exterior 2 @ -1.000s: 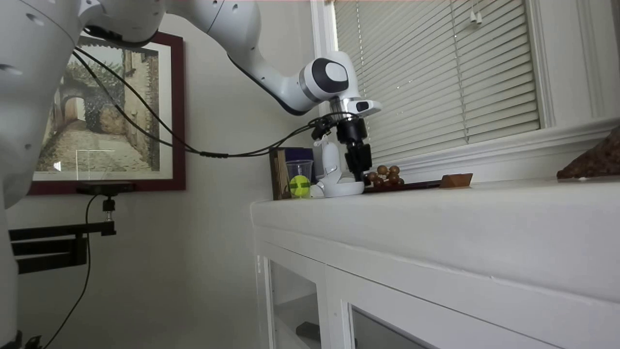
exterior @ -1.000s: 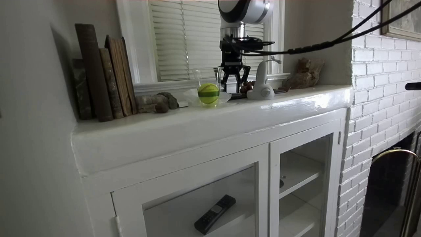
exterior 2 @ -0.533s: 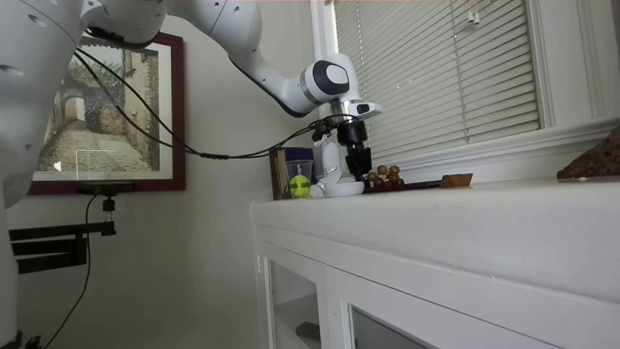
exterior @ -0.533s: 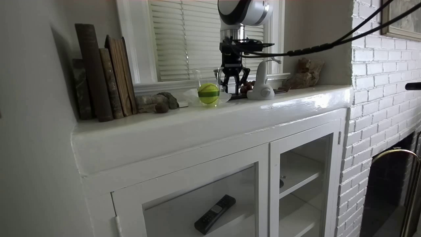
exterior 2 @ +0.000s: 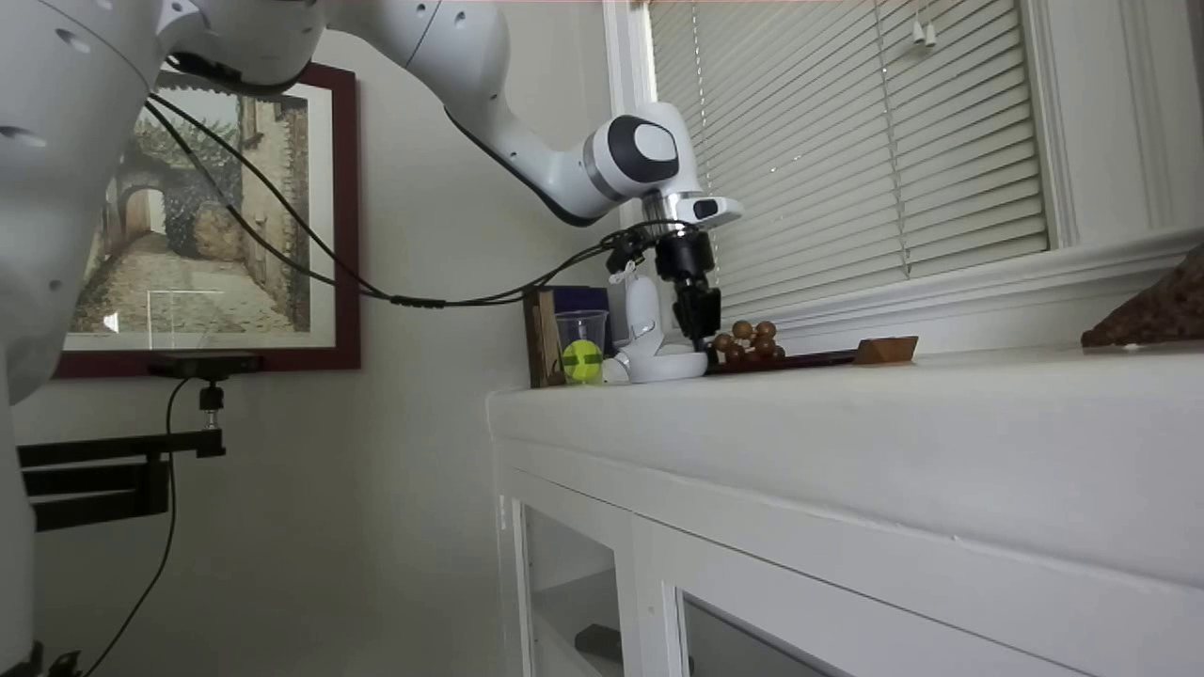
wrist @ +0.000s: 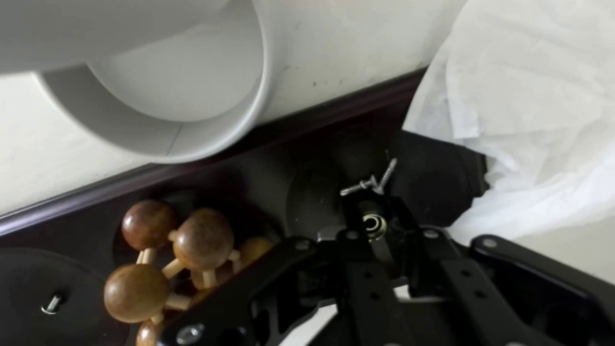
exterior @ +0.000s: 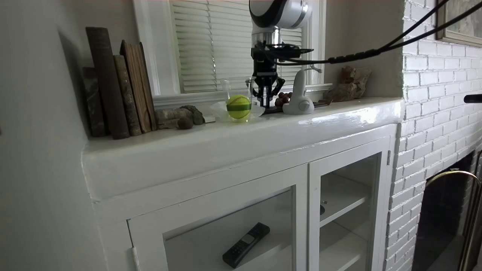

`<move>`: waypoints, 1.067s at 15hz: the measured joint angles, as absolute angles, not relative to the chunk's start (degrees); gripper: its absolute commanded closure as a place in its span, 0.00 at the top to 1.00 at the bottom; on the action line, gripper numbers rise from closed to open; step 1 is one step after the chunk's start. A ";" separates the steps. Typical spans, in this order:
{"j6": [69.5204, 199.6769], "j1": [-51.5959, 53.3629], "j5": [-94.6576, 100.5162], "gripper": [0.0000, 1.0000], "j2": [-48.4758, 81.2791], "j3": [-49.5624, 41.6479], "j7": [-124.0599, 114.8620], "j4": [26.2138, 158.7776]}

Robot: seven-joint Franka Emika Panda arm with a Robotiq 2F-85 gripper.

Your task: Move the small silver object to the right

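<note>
A small silver object (wrist: 379, 230) with a ring-shaped end shows in the wrist view, over the dark tray (wrist: 262, 187). My gripper (wrist: 375, 204) has a finger on each side of it and looks shut on it, with both fingertips close against its sides. In both exterior views the gripper (exterior: 264, 103) (exterior 2: 710, 357) points down at the tray, behind the white stand. The object is too small or hidden to see there. Two screws (wrist: 358, 187) (wrist: 387, 173) lie just beyond the fingertips. Another small silver piece (wrist: 51, 305) lies at the tray's other end.
A wooden ball model (wrist: 204, 239) sits on the tray beside the gripper. A white stand (exterior: 300, 103) rises close by. Crumpled white paper (wrist: 528, 96) overlaps the tray. A clear cup with a tennis ball (exterior: 239, 107) stands near the gripper. The window sill (exterior 2: 988, 277) runs behind.
My gripper moved slightly down, then its fingers came together, leaving a narrow gap. The stand, cup and ball model have not moved.
</note>
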State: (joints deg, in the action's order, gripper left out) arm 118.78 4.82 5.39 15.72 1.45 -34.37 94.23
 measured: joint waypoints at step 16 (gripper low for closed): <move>105.48 5.09 5.39 0.04 9.49 -0.78 -34.38 88.82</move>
State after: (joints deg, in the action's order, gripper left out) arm 105.48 5.09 5.39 9.49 -0.78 -34.38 88.82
